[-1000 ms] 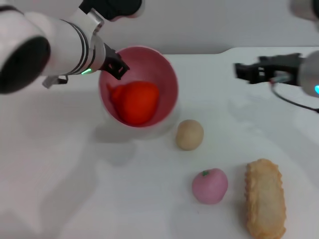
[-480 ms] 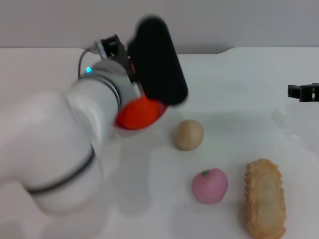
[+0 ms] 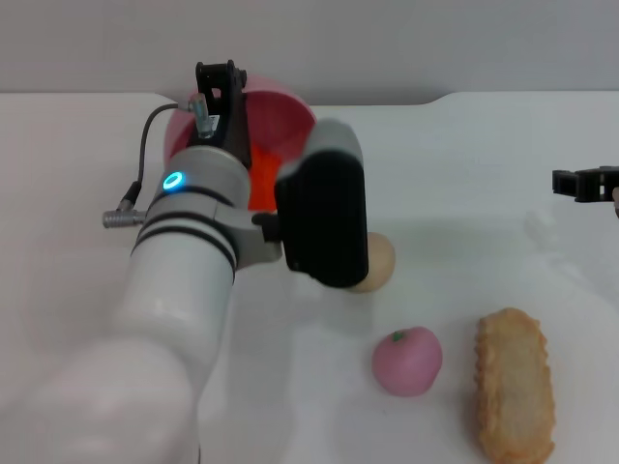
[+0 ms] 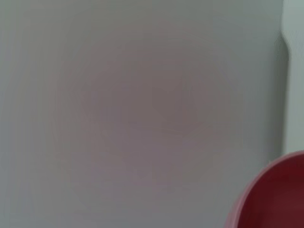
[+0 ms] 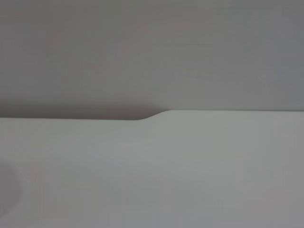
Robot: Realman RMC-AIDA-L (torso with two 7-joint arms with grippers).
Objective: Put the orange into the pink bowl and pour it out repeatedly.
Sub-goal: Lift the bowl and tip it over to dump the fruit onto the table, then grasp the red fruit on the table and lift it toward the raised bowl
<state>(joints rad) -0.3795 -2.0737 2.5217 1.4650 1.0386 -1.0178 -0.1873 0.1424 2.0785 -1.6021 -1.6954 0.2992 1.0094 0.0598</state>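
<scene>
The pink bowl point(image 3: 285, 108) is held up at the back left of the table, and my left arm hides most of it. My left gripper point(image 3: 219, 89) is shut on the bowl's rim. A patch of the orange point(image 3: 261, 166) shows inside the bowl, between my wrist and the black camera block. The left wrist view shows only a piece of the bowl's rim point(image 4: 278, 199) against the grey wall. My right gripper point(image 3: 583, 182) hangs apart at the far right edge, above the table.
A beige ball point(image 3: 380, 263) lies half hidden behind my left arm. A pink peach-like fruit point(image 3: 407, 360) and a long bread-like piece point(image 3: 515, 396) lie at the front right. The white table point(image 3: 464, 174) ends at the grey back wall.
My left arm has swung across the view, and the bowl with the orange now shows farther back. My right gripper has drawn back to the right edge.
</scene>
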